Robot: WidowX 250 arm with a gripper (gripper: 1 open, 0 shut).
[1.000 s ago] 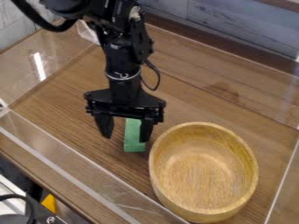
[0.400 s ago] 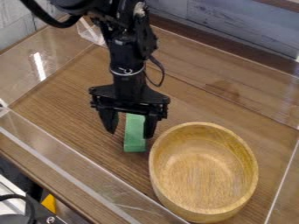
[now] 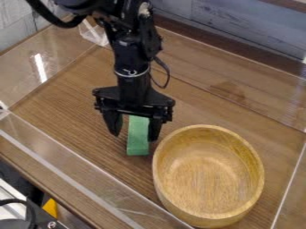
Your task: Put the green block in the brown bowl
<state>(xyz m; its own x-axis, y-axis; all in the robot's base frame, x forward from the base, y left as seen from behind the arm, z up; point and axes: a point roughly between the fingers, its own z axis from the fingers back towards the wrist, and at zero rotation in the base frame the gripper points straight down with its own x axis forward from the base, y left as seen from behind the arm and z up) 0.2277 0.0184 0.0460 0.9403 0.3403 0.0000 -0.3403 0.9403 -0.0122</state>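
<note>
The green block lies on the wooden table just left of the brown bowl, a little apart from its rim. My gripper hangs straight down over the block's far end, jaws open, with one fingertip on each side of the block. The fingers do not appear to press on it. The bowl is a wide, light wooden one with a thick rim, and nothing lies inside it.
Clear plastic walls fence the table along the front and left. A pale back wall runs behind the arm. Cables and a yellow-black part sit at the bottom left, outside the fence.
The gripper has shifted slightly right and up the image, now standing more squarely over the block. The block and the bowl have not moved.
</note>
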